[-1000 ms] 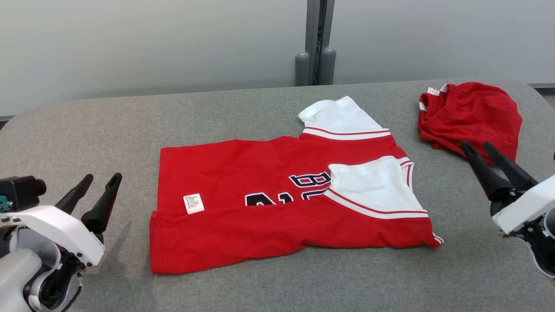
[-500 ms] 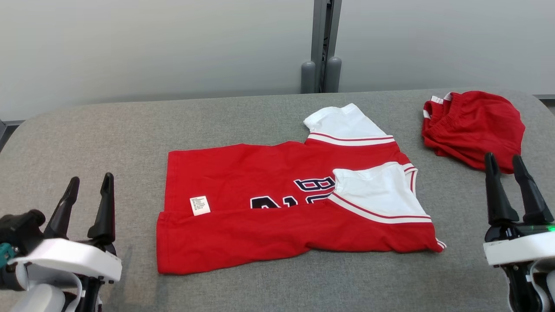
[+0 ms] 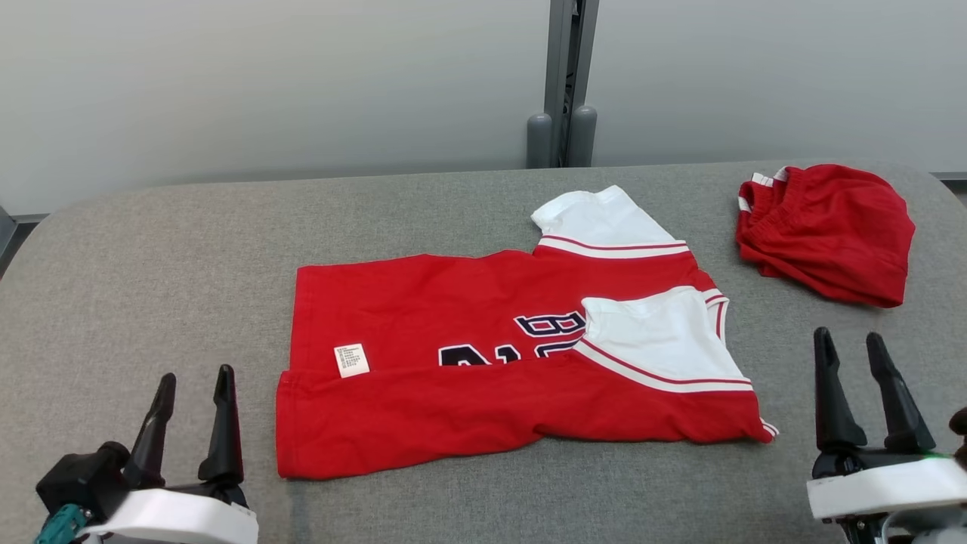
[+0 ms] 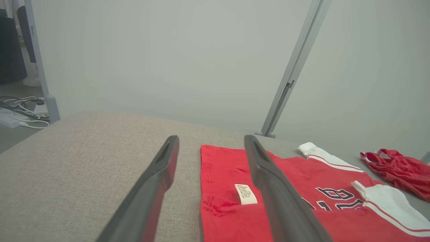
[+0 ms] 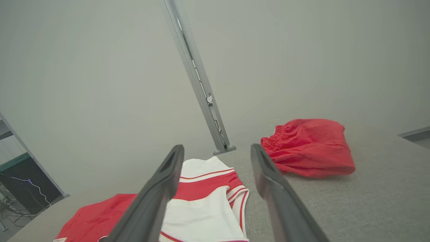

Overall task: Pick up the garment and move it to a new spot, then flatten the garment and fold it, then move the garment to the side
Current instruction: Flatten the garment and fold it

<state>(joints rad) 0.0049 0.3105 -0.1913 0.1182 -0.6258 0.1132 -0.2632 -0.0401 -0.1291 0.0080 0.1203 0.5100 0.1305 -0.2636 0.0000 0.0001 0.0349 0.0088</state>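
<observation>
The garment [image 3: 453, 317] is a red jersey with white sleeves and dark lettering, lying flat in the middle of the grey table [image 3: 151, 264]. Its near long edge is folded over, and one white sleeve is folded onto the chest. My left gripper [image 3: 196, 375] stands open at the near left, left of the jersey's hem and apart from it. In the left wrist view the left gripper [image 4: 211, 139] frames the hem of the garment [image 4: 221, 168] and its white label. My right gripper [image 3: 848, 336] is open at the near right, clear of the cloth. The right gripper [image 5: 217, 148] looks over the garment's [image 5: 208, 201] sleeves.
A crumpled pair of red shorts [image 3: 831, 227] lies at the back right of the table, also seen as shorts [image 5: 309, 148] beyond my right fingers. A grey post [image 3: 563, 83] rises behind the table against a pale wall. The table's edges are rounded.
Both grippers have drawn back towards the near edge and turned to point straight ahead, still open. The head camera has shifted slightly. The jersey and shorts lie as before.
</observation>
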